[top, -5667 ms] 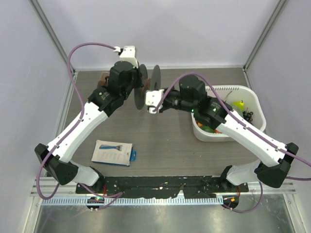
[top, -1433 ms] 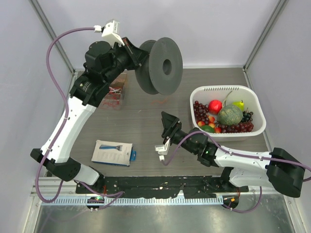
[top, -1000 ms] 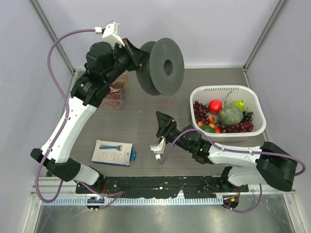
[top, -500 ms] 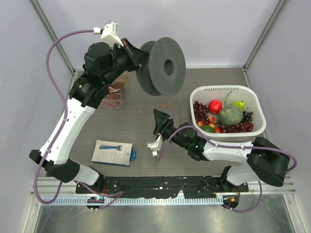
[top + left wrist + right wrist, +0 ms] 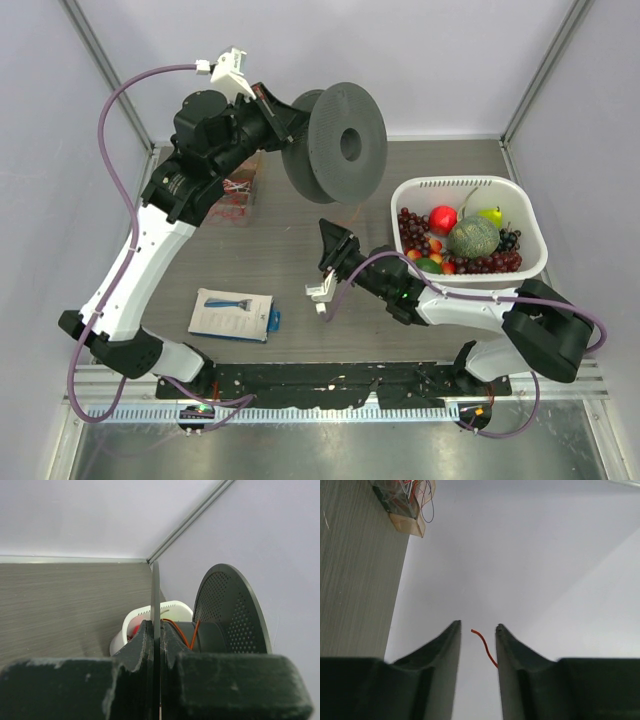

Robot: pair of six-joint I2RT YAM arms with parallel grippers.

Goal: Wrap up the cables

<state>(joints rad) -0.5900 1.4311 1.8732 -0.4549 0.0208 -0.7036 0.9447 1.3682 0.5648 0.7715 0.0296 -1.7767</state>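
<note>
pinching spool [image 5: 230,610] with left fingers [image 5: 134,651], right fingers [image 5: 440,652] wider, apart, cable [image 5: 485,648] seemingly between

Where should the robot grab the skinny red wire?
Grip the red wire near its loose tip, pinching from both sides with the right end effector. It is thread-thin and its curled end sits between the open fingers, so closing should catch it.

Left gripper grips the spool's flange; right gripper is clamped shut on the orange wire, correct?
No: right wrist view shows the right gripper open, the orange wire between its parted jaws. The left gripper does grip the spool by its flange.
</note>
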